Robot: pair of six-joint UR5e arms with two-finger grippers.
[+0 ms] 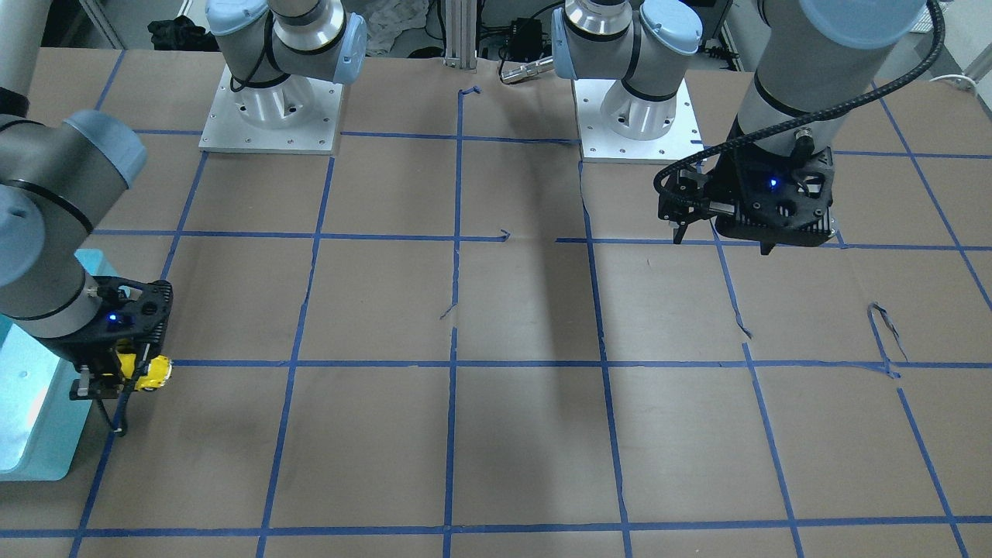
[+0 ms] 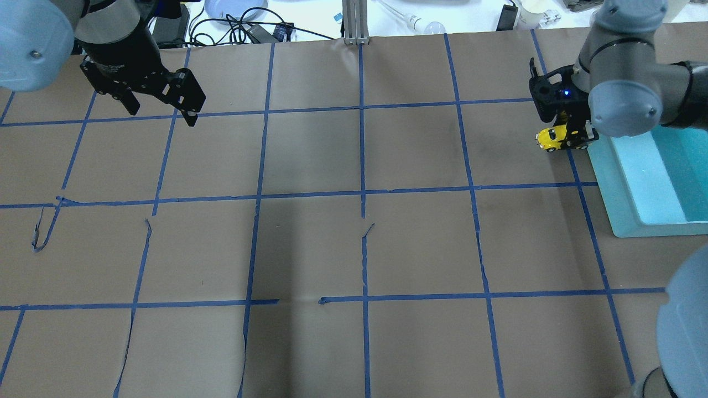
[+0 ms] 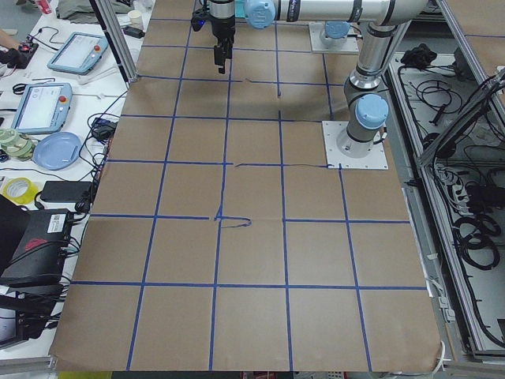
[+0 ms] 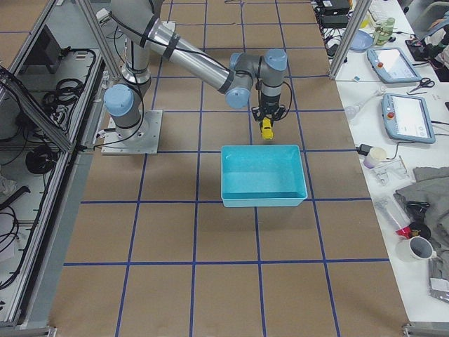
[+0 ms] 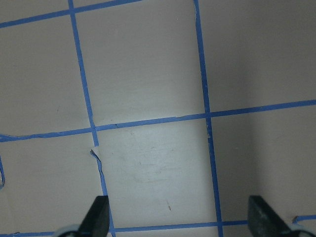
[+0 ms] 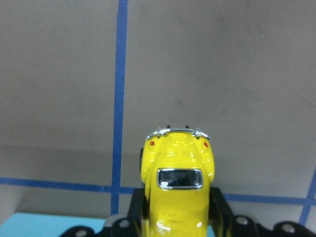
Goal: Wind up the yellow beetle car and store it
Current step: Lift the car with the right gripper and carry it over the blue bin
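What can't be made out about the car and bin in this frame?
1. Wheels and underside of the yellow beetle car: hidden by the jaws of the right gripper and the bottom edge, right wrist view.
2. The teal bin: cut off by the right edge and partly covered by the arm, overhead view.
3. Exterior left view: the car doesn't show, and only a sliver of the bin does, at the top edge.

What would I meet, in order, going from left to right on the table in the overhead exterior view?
left gripper → yellow beetle car → turquoise bin
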